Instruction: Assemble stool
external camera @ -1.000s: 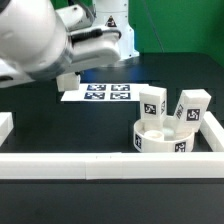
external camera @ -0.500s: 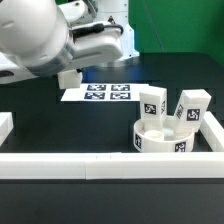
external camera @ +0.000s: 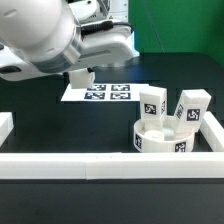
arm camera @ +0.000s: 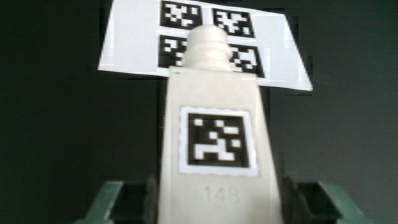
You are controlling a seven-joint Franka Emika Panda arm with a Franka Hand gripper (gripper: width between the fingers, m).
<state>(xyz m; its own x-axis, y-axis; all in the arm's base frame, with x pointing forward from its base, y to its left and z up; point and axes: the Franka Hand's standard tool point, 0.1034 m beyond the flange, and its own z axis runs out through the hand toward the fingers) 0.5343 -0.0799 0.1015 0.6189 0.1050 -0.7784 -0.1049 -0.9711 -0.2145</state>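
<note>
My gripper [arm camera: 217, 205] is shut on a white stool leg [arm camera: 217, 120], which carries a square tag and points away from the wrist camera. In the exterior view the held leg [external camera: 80, 78] hangs above the table, over the marker board's left end. The round white seat [external camera: 160, 141] lies at the exterior view's right, near the corner of the rails. Two more tagged legs [external camera: 152, 102] [external camera: 192, 108] stand in the seat, inside its rim. The arm hides the gripper fingers in the exterior view.
The marker board [external camera: 104, 93] lies flat on the black table and also shows beyond the leg tip in the wrist view [arm camera: 134, 40]. White border rails run along the front [external camera: 90, 166], the right [external camera: 214, 132] and the left [external camera: 5, 126].
The arm has shifted toward the exterior view's right with the leg in its grip, closer to the marker board. The seat and the two other legs have not moved.
</note>
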